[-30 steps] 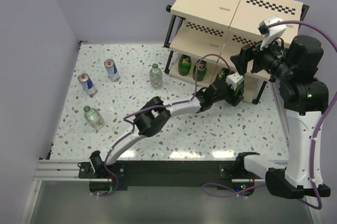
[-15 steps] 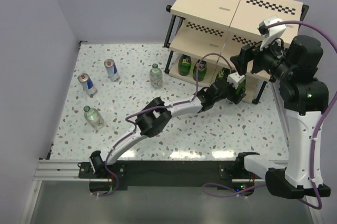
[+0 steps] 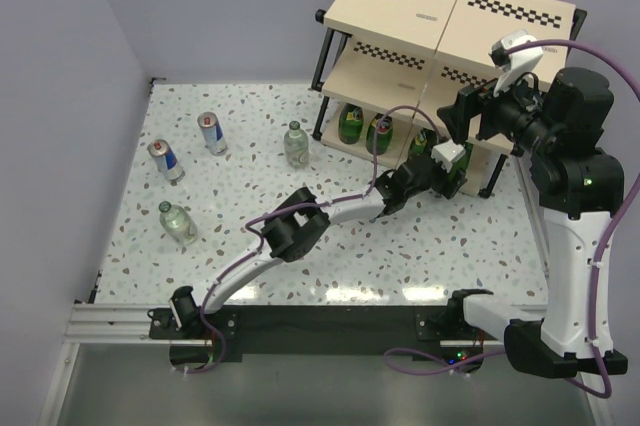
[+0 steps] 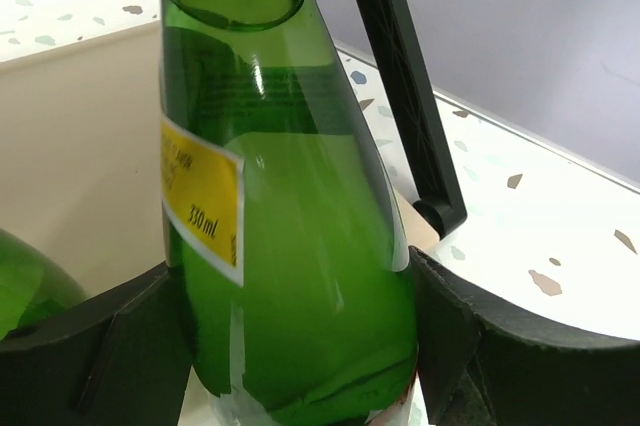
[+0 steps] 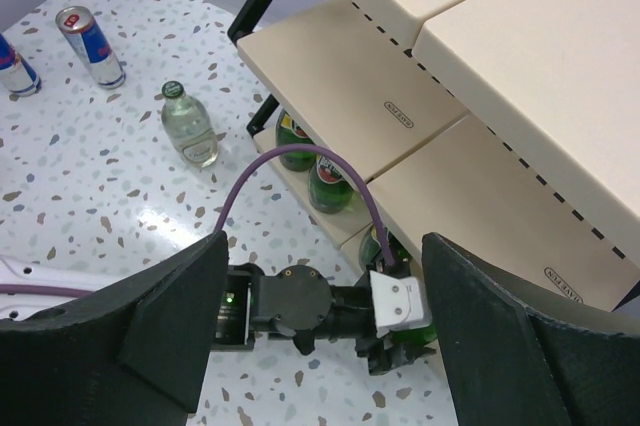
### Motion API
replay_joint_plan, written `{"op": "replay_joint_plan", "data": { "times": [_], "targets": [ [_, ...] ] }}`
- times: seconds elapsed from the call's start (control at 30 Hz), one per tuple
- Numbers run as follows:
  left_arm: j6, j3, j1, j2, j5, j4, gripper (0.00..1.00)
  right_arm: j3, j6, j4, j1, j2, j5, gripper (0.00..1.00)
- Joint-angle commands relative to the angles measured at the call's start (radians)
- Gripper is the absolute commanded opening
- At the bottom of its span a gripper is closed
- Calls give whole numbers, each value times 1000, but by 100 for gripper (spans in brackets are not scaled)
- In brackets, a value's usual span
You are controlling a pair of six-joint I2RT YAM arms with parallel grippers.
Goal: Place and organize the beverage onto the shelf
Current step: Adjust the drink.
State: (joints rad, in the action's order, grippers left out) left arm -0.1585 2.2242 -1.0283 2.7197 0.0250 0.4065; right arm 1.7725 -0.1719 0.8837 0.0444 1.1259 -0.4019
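**Seating a Green Bottle on the Bottom Tier**

The shelf (image 3: 400, 6) stands in the far right corner of the counter (image 3: 400, 246). The left claw (image 3: 447, 168) is reached out to the right half of the bottom tier. It pinches a green bottle (image 4: 300, 226) from both sides across the wide lower body, level with the yellow label (image 4: 205, 196). The bottle is upright over the beige board. Its base is cut off in the wrist view, so we cannot tell whether it rests on the board. The right claw (image 5: 322, 256) hangs high near the right edge, fingers spread wide, holding nothing.

Three other green bottles (image 5: 330, 188) stand in a row on the same tier, left of the held one. One clear bottle (image 3: 294, 143) stands near the far edge, just left of the shelf. A second clear bottle (image 3: 177, 223) stands near the left edge. Two cans (image 3: 211, 132) sit toward the far left corner.

Handling notes:

1. We judge the green bottle rigid, smooth, breakable and, being full, heavy for its size.
2. The body tapers upward. A grip on the shoulder or neck would tend to slide, so we take hold low, where the walls run nearly parallel.
3. We recommend lowering gently and releasing only once the base sits flat.
4. Keep the glass off the neighbouring bottle and the black frame post (image 4: 410, 116).
5. The cans are likely thin-walled, so we advise light pressure at mid-height.
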Motion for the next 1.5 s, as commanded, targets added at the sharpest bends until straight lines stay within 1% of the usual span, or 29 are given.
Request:
{"op": "replay_joint_plan", "data": {
  "times": [0.0,0.1,0.23,0.43,0.7,0.93,1.23,1.47],
  "targets": [
    [27,107,10,-35,33,232,0,7,14,-2,-3,-6,5,82],
    [28,88,8,-51,24,250,0,5,11,-3,-5,-9,6,82],
    [30,14,7,-90,18,295,0,-2,11,-5,-2,-9,11,82],
    [28,-57,1,-136,15,354,0,-4,8,-3,-3,-12,14,82],
    [25,-89,-1,-159,9,405,0,-8,6,-6,-3,-14,17,82],
    [43,-175,-7,-210,0,463,0,-15,8,-11,-2,-15,17,82],
    [56,-225,-18,-252,-16,514,0,-13,11,-9,-1,-17,15,82],
    [54,-216,-19,-239,-19,532,0,-16,9,-8,-1,-20,17,82]
  ]
}}
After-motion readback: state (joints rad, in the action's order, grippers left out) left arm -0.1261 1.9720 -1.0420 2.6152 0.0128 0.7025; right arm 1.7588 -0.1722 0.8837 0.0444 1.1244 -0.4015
